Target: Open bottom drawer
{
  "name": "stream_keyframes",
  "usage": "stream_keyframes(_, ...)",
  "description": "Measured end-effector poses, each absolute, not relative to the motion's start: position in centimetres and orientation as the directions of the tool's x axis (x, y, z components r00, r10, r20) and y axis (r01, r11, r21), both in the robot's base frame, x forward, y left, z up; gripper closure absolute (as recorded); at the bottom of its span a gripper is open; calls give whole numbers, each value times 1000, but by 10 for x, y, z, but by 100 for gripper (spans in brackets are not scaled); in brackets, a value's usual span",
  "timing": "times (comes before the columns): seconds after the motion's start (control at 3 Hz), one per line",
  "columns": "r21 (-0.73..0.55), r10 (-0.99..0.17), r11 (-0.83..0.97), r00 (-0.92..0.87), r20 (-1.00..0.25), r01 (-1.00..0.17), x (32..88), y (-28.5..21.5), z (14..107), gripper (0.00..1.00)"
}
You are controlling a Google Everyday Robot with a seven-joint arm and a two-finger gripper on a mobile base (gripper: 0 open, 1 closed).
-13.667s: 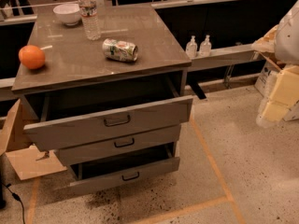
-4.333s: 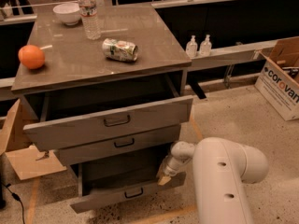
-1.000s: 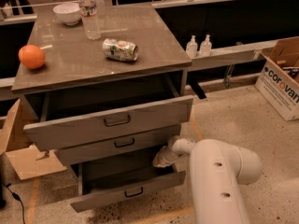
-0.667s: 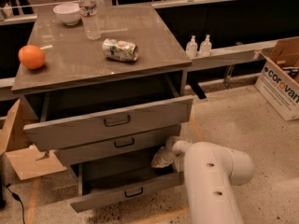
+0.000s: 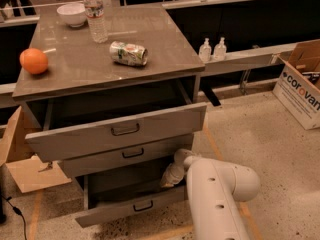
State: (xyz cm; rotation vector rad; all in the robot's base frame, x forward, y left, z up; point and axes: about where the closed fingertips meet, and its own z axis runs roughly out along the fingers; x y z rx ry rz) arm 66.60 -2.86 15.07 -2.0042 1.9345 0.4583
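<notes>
The gripper (image 5: 172, 175) is just above the right end of the bottom drawer (image 5: 131, 207), which stands partly out. Open or closed, I cannot tell. Better to pull straight, clear of the middle drawer (image 5: 127, 154) above.

The hand (image 5: 171, 175) sits in the gap above the bottom drawer (image 5: 131, 207), at its right end, roofed by the middle drawer (image 5: 125, 155) at 12 o'clock. The top drawer (image 5: 120, 130) juts furthest out overhead. Open floor (image 5: 260, 136) lies toward 3 o'clock; a cardboard box (image 5: 301, 83) stands well apart at 2 o'clock.
</notes>
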Motion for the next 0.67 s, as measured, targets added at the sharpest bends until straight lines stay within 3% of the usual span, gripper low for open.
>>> stream_keyframes(0.67,157,-901,-11,-59,-431,-987,610,-31,122,100)
